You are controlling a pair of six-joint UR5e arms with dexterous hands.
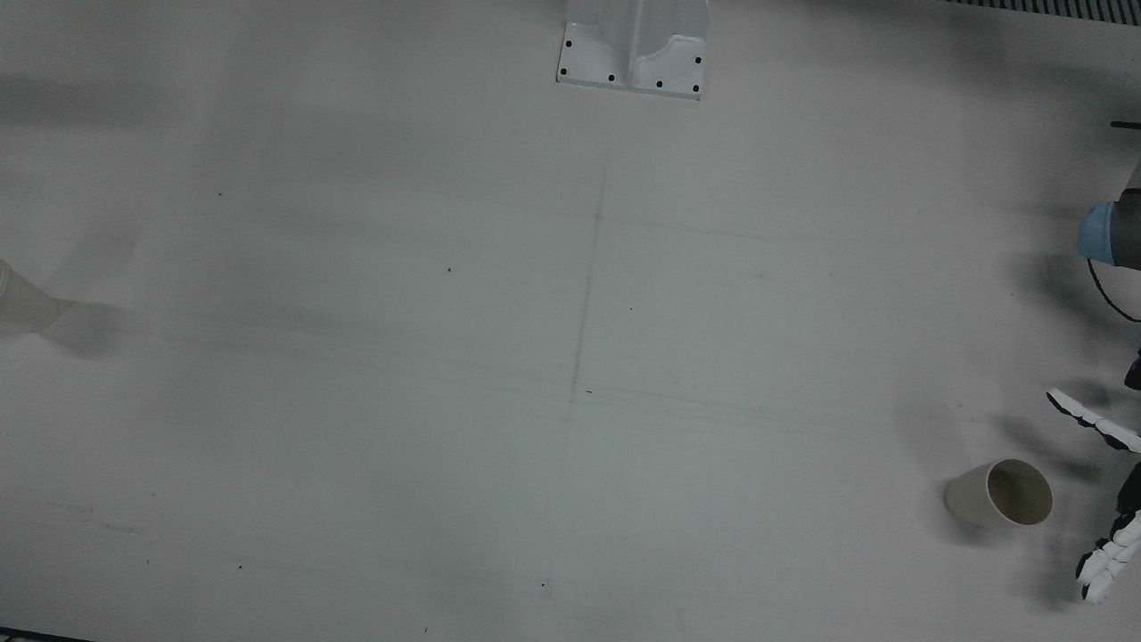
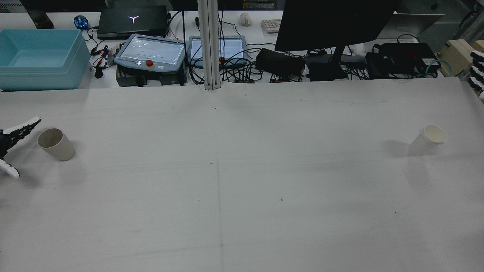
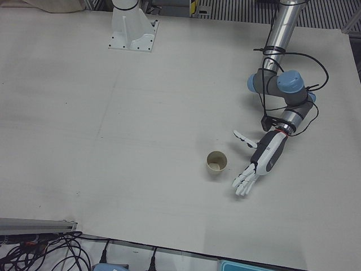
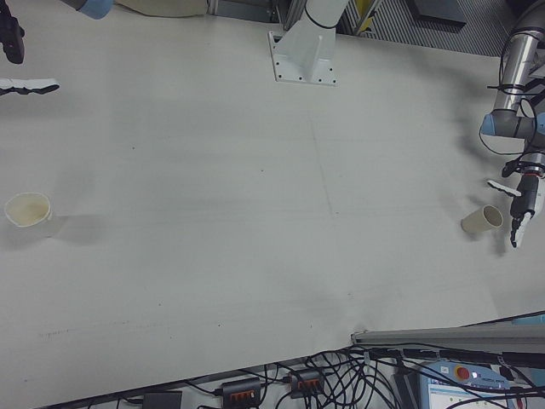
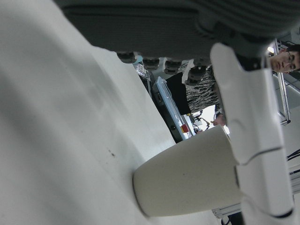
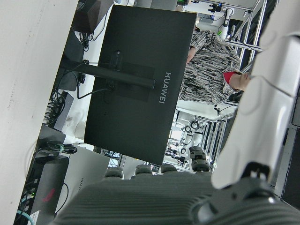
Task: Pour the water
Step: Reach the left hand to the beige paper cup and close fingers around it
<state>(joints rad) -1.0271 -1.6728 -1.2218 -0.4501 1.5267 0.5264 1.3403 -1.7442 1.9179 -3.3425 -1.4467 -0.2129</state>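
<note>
Left hand (image 3: 260,164): released, holding nothing, fingers spread and extended; it hovers just beside the beige cup (image 3: 216,162), at about 3 o'clock of it in the left-front view, not touching it as far as the views show

Risk, near cup: the beige cup looks light and stands free on the table (image 3: 141,113); a sideways approach with the fingers (image 3: 243,184) this straight could push it or tip it before they wrap around it

Risk, grip: a paper-like wall may crush if squeezed hard, and any contents would spill; whether it holds water cannot be told, though the inside looks dark and dull

Beige cup, look: a tapered cup, wider at the rim, upright, mouth open; matte off-white outside, darker inside

Beige cup, place: near the operators' edge on the robot's left half, at about 4 o'clock in the front view (image 1: 1000,493)

Risk, far cup: the two cups stand well apart, at opposite ends of the table, so either must be carried a long way; a tilt on the way would lose water early

White cup (image 2: 427,139): upright on the robot's right half, at about 3 o'clock in the rear view; paler, with a layered rim that may mean stacked cups

Right hand (image 4: 25,85): only partly seen at the edge of the right-front view, well clear of the white cup; it is released, holding nothing
</note>
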